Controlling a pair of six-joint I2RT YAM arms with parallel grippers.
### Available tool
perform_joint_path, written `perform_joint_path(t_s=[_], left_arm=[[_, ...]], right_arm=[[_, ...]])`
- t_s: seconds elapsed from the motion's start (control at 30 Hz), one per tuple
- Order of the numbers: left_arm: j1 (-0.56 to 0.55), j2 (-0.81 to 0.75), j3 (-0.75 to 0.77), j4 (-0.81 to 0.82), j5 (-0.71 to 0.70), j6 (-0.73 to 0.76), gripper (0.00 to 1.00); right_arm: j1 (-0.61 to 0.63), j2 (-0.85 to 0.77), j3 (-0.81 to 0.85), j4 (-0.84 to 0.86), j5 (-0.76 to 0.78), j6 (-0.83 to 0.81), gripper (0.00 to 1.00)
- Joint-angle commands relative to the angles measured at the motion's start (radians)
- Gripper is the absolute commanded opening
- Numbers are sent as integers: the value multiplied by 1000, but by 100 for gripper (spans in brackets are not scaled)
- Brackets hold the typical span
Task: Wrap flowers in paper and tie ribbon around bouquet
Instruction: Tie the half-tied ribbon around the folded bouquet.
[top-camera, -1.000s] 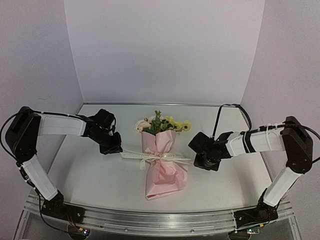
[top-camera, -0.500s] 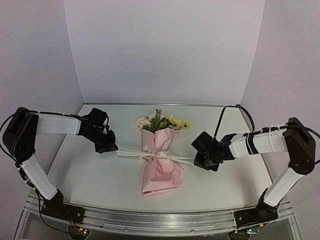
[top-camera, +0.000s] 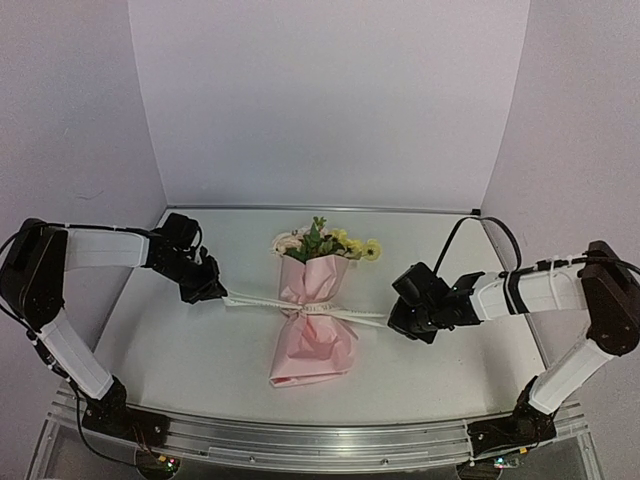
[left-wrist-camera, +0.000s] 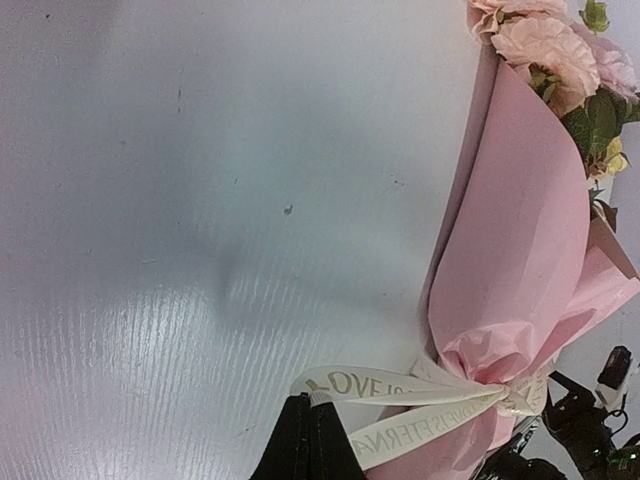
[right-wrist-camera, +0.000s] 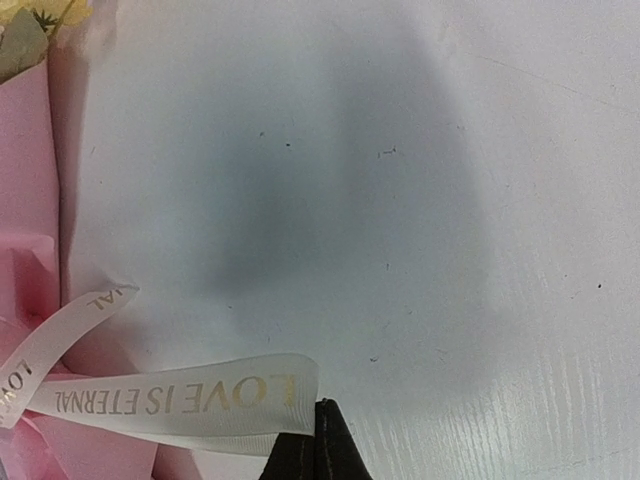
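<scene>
The ribbon (top-camera: 258, 301) stretches taut between left pincer (top-camera: 218, 293) and right pincer (top-camera: 398, 322).

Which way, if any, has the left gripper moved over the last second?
Yes. In the top view the left gripper has slid left, nearer the left edge of the table and away from the bouquet, still shut on the ribbon.

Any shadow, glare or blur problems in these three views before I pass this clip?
Top external: even light, wide-angle bowing of the front rail. Left wrist: soft shadow on the table, streaky glare lower left, ribbon lettering sharp. Right wrist: broad dim shadow mid-frame, glare lower right, lettering readable.
</scene>
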Motion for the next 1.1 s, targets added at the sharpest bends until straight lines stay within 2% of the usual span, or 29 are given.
perform_joint_path(t_s=[0.0,0.23,0.57,0.6,0.67,0.73,0.83,0.9,0.97,1.07], left_arm=[[94,-67,4,-55,-202,29,0],[75,-105,-26,-34,-171,54,0],[-69,-153,-138,16,-205,15,0],[-72,-161,-155,21,-206,15,0],[-73,-181,-175,27,-205,18,2],[-74,-213,-190,33,-209,26,12],[-73,-238,-188,33,-212,40,19],[-73,-256,-183,35,-203,45,31],[-74,-287,-177,36,-199,48,39],[-72,-340,-155,20,-210,56,57]], right_arm=[[-53,-36,-58,-246,150,2,0],[-41,-39,-38,-226,133,-30,0],[38,-31,-6,-221,141,-28,0],[42,-38,-12,-218,140,-28,2],[57,-60,-18,-216,146,-30,15],[73,-82,-15,-215,145,-39,19],[89,-115,-4,-215,141,-58,31],[91,-134,3,-216,133,-66,36],[94,-169,5,-221,134,-77,40],[94,-225,16,-238,157,-106,56]])
